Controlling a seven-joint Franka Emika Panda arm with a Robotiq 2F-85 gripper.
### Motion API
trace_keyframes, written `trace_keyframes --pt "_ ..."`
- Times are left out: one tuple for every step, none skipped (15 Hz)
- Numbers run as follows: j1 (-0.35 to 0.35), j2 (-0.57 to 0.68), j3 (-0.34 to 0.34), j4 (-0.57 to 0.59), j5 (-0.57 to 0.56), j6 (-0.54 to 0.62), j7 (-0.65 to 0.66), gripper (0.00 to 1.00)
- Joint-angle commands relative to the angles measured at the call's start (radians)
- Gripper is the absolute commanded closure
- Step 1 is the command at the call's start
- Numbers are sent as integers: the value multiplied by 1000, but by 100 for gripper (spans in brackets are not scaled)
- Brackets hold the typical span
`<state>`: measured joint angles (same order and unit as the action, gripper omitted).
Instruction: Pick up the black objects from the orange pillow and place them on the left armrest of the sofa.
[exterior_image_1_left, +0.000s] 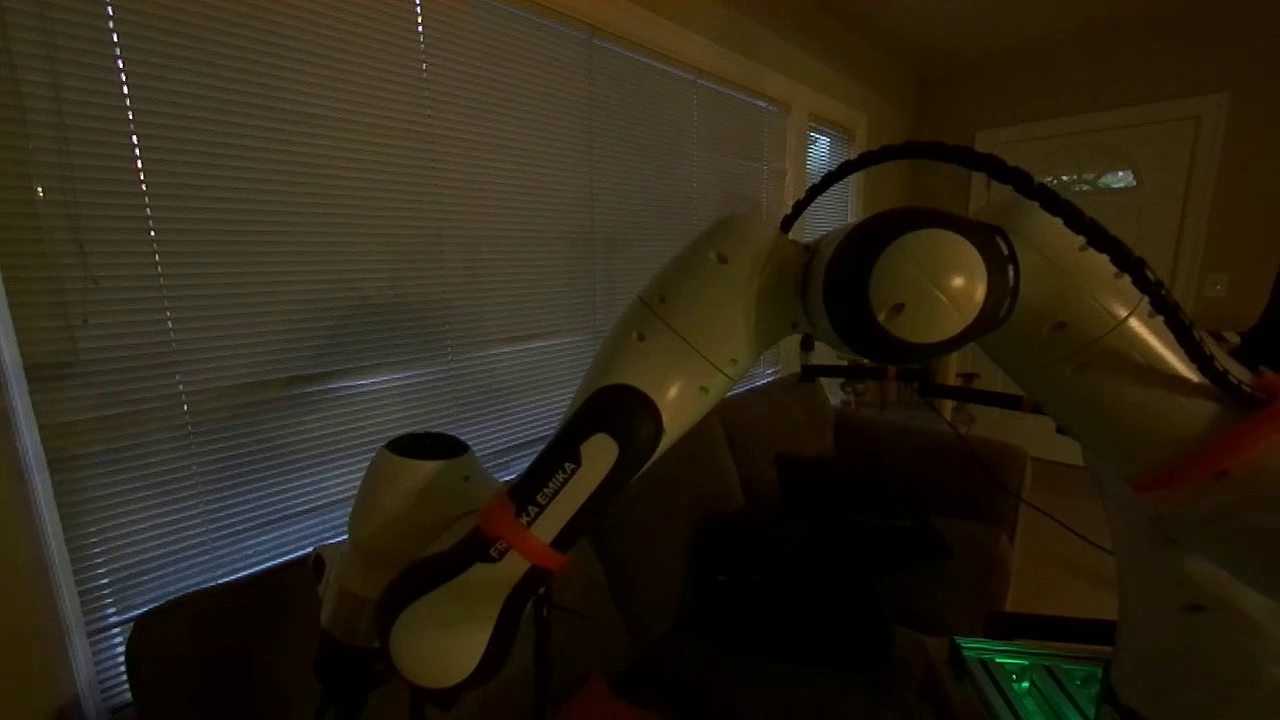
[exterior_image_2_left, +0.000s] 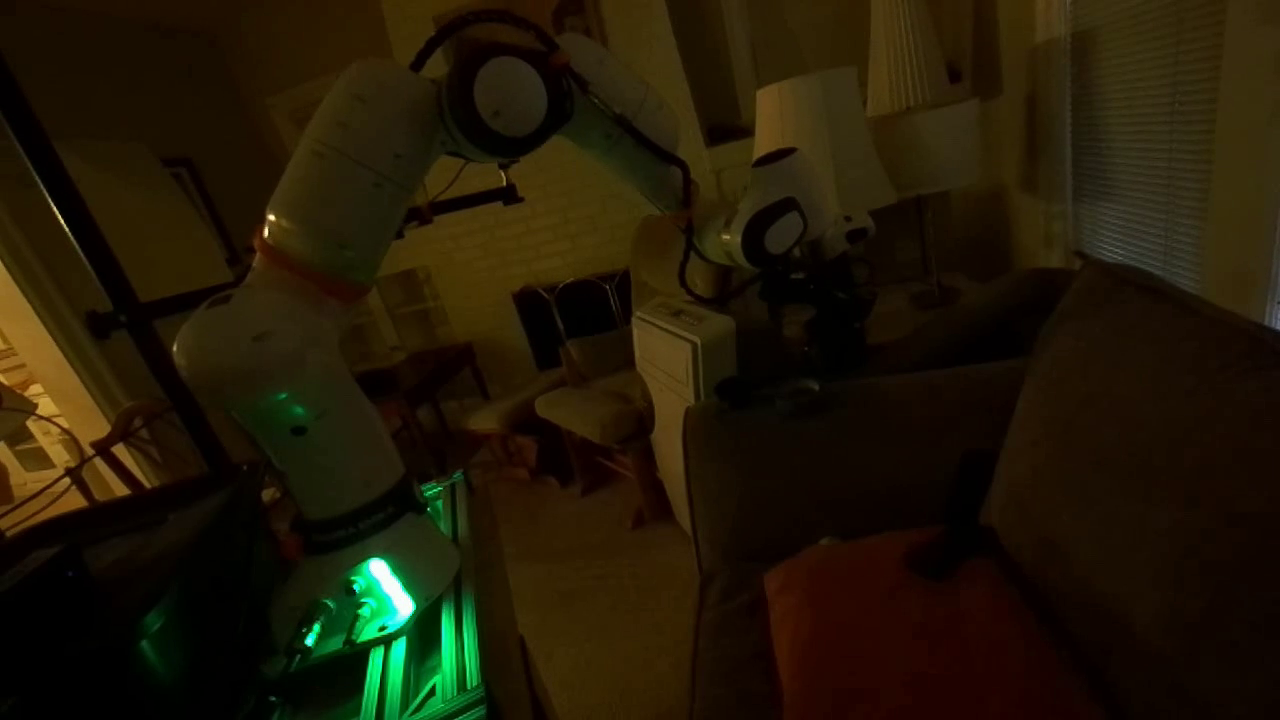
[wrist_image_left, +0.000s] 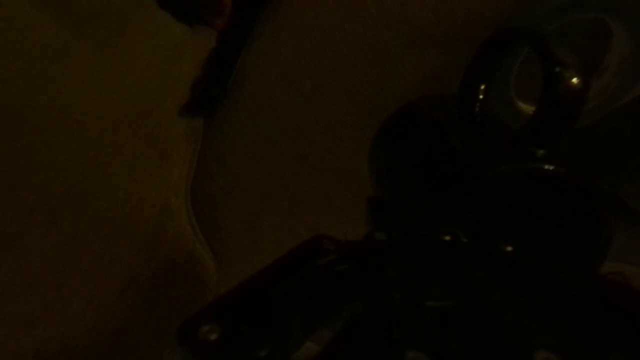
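When counted through the gloom, came in both exterior views to one arm (exterior_image_2_left: 345, 180) and one pincer (exterior_image_2_left: 822, 335). Could not tell of the pincer whether spread apart, clamped together or gripping something. Found one sofa (exterior_image_2_left: 1150, 430) beside and below the pincer, with one armrest (exterior_image_2_left: 860, 450) nearest the tips; touching or apart, could not tell. Counted one orange pillow (exterior_image_2_left: 880, 640) on the sofa's seat, lower than the pincer and well apart from it. Made out at least one black object (exterior_image_2_left: 940, 560) at the pillow's edge beside the sofa's back, also well apart from the pincer; could not settle on one piece or two. Made out at least one dark object (exterior_image_2_left: 740, 392) on top of the armrest, near the pincer and lower.

Saw only in the wrist view one glossy dark ring (wrist_image_left: 525, 135), just beside the pincer's bulk; could not tell part of what. Saw only in an exterior view one door (exterior_image_1_left: 1165, 210), well apart from the pincer, past the arm. Saw only in an exterior view one white boxy appliance (exterior_image_2_left: 685, 350), lower than the pincer, and apparently three lampshades (exterior_image_2_left: 815, 120) behind and above.
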<state>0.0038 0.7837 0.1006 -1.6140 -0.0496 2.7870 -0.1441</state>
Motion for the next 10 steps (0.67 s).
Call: trace_keyframes --pt "7 132 7 231 7 -49 -18 98" --pt "3 162 13 284 13 -65 -21 98" --pt "10 189 7 335 10 -90 -16 98" --pt "13 219 5 388 9 -118 -16 98" --pt "14 252 5 441 8 -155 -20 98" --pt "22 279 0 493 6 -202 -18 98" --pt "27 308 -2 543 4 -247 -21 98" --pt "34 333 -3 590 3 -301 -25 98" --pt "39 362 -1 637 3 -336 -33 98" --pt "46 393 -1 684 2 -369 -41 98"
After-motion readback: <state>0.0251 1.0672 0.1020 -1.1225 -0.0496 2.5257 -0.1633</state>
